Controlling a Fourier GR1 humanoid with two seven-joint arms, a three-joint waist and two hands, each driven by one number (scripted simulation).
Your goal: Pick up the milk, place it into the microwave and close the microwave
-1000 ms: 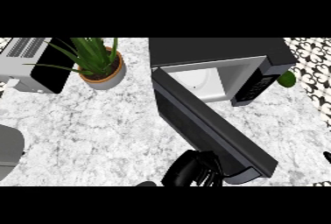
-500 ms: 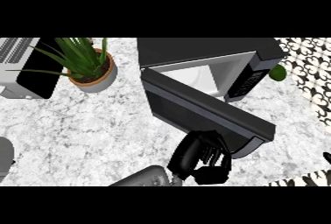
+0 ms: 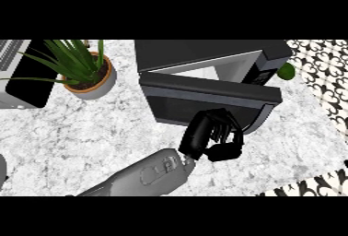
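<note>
I see my left hand [image 3: 212,133] with fingers curled, holding nothing, pressed against the microwave door [image 3: 204,94], which is nearly shut; the microwave [image 3: 204,55] sits at the table's [image 3: 81,133] far edge; the milk is hidden

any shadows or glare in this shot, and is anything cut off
Head view: even light, no glare; no shadow under the hand at the microwave door. The plant is cropped at the top, the toaster at the left edge. No milk shows.
</note>
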